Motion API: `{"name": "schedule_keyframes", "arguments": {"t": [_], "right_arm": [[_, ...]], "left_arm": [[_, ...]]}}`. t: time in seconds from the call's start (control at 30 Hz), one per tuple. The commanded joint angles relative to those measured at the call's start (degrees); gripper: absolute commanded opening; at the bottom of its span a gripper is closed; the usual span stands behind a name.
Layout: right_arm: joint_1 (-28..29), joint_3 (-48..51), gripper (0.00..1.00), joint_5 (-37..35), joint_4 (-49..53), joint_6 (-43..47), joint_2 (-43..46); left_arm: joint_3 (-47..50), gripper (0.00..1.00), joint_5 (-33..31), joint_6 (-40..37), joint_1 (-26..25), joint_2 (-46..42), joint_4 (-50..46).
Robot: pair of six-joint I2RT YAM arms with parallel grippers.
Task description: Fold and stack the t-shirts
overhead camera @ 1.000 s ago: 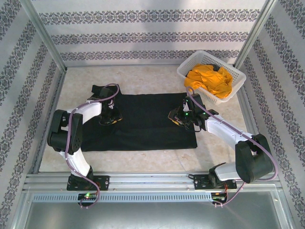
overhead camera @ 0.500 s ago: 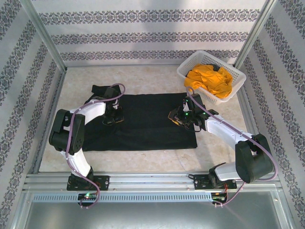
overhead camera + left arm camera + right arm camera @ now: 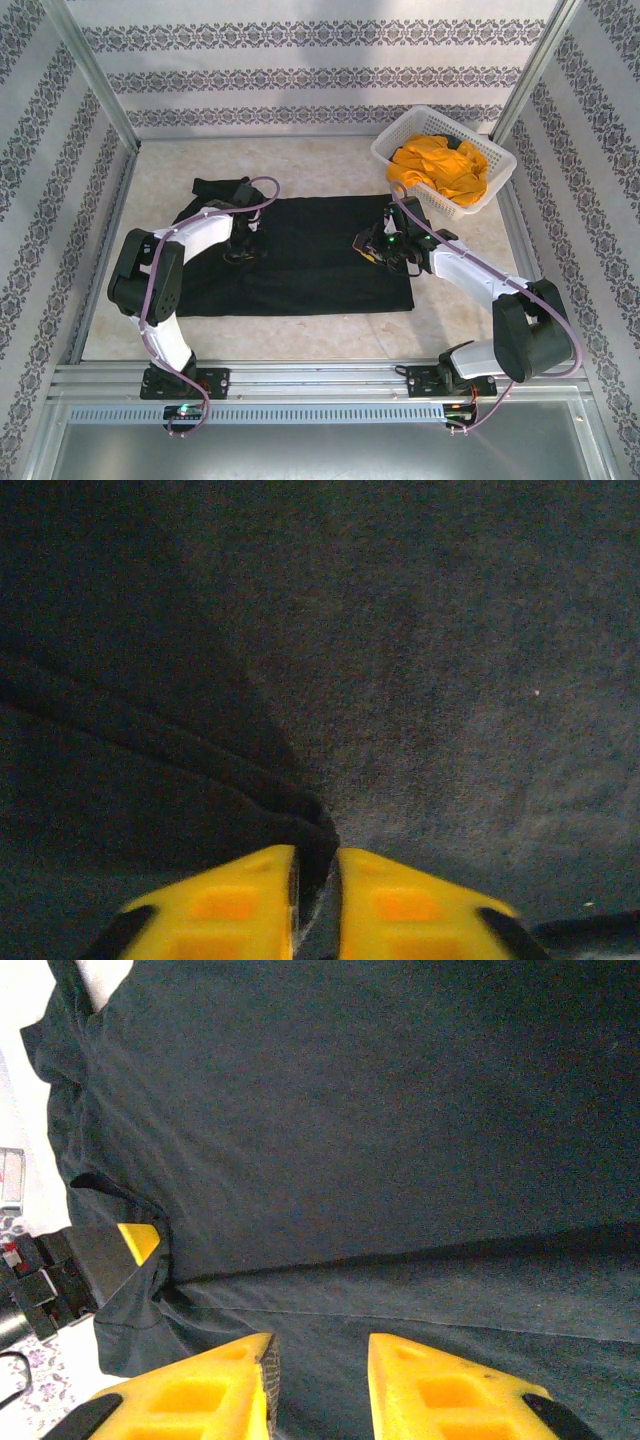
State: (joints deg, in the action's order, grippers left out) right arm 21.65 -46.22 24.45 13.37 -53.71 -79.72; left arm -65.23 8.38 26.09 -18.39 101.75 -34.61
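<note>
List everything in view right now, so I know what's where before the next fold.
black t-shirt: one, black, spread flat across the middle of the table
orange-yellow t-shirt: one, orange-yellow, bunched inside the basket
basket: one, white lattice, far right corner of the table
table: one, pale beige, under everything
walls: three, white with grey patterned bands, left, back and right
frame rail: one, silver metal, along the near edge, carrying both arm bases
left arm: one, white and black, reaching over the shirt's far left part, yellow jaws slightly open at a fold of it
right arm: one, white and black, over the shirt's right edge, yellow jaws apart above the cloth
</note>
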Motion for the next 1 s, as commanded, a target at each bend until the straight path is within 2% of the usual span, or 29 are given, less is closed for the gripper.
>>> {"name": "schedule_keyframes", "arguments": {"t": [0.0,0.07,0.13,0.27,0.37,0.47,0.67,0.8,0.97], "right_arm": [[0.8,0.81,0.32,-0.1,-0.74,-0.07,-0.21],[0.72,1.53,0.32,-0.7,-0.07,0.0,0.34],[0.42,2.53,0.32,-2.06,1.7,-0.05,1.37],[-0.15,4.08,0.3,-6.37,7.32,-0.75,2.25],[-0.21,4.84,0.28,-7.75,8.28,-1.29,0.97],[-0.31,4.04,0.26,-10.07,10.36,-0.7,-1.69],[-1.46,-1.88,0.24,-15.49,18.24,3.04,-10.88],[-1.91,-7.12,0.24,-17.36,23.95,4.94,-16.98],[-0.68,-10.36,0.25,-20.0,28.4,5.87,-20.14]], "left_arm": [[-1.61,0.46,-4.88,-0.61,-0.66,-1.29,-3.23],[-1.65,0.53,-7.04,1.5,-0.62,-5.05,-4.26],[-0.97,0.51,-8.27,4.43,-0.51,-9.44,-5.92],[4.8,0.31,-7.73,11.77,2.12,-17.78,-9.5],[11.33,0.21,-3.9,14.21,7.96,-20.72,-7.74],[15.64,0.19,1.32,14.97,15.34,-19.91,-3.42],[16.22,0.19,1.91,13.7,25.55,-12.46,2.41],[14.08,0.19,0.81,11.94,30.52,-6.93,2.44],[13.15,0.19,-0.55,11.18,32.98,-5.34,0.31]]}}
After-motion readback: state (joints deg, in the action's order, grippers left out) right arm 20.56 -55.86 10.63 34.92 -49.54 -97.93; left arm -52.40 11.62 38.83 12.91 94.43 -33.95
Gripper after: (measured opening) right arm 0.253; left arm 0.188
